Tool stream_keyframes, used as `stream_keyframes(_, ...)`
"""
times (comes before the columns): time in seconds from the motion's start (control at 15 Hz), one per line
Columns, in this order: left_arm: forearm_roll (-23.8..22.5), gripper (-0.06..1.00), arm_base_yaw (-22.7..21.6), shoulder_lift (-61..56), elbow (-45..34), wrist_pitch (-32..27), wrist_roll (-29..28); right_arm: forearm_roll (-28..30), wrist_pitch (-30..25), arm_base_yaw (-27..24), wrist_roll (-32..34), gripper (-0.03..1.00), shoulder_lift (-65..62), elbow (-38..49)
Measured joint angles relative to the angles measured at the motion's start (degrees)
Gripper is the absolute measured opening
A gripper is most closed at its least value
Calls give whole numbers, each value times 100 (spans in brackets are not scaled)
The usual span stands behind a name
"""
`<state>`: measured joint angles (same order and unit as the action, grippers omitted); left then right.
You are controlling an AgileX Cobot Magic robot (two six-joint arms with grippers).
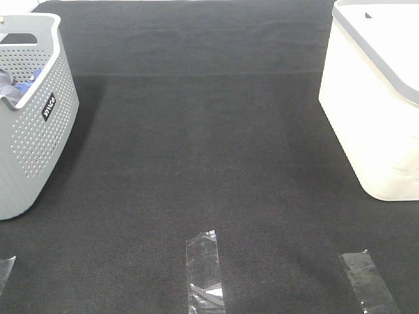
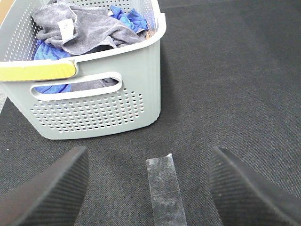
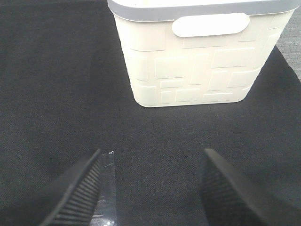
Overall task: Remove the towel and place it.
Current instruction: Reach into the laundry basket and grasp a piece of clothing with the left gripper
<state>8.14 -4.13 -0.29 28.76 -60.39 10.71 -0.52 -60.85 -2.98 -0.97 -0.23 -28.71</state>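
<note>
Left gripper (image 2: 148,155): jaws spread wide over the mat, nothing between them; a clear tape strip (image 2: 164,188) lies on the mat below the gap.
Right gripper (image 3: 153,155): jaws apart, nothing held, pointing toward the cream basket.
Towel (image 2: 89,28): slate grey, crumpled on top of the pile inside the grey perforated basket (image 2: 94,108), a white tag showing on it.
Bright blue cloth (image 2: 129,18): in the same basket, beside and under the towel.
Basket rim: a yellow strip (image 2: 37,72) runs along the edge above the handle slot.
Cream basket (image 3: 188,70): on the right side of the black mat (image 1: 209,131), block-patterned wall, grey rim; its inside cannot be seen.
Baskets: well apart, one at each side of the mat.
</note>
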Motion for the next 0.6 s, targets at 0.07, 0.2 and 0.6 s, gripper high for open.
stream_keyframes(0.07, 0, 68, 0, 0, 0, 0, 0, 0, 0, 0, 0, 57, 0, 0)
stream_keyframes(0.2, 0, 68, 0, 0, 0, 0, 0, 0, 0, 0, 0, 57, 0, 0)
stream_keyframes(0.6, 0, 68, 0, 0, 0, 0, 0, 0, 0, 0, 0, 57, 0, 0)
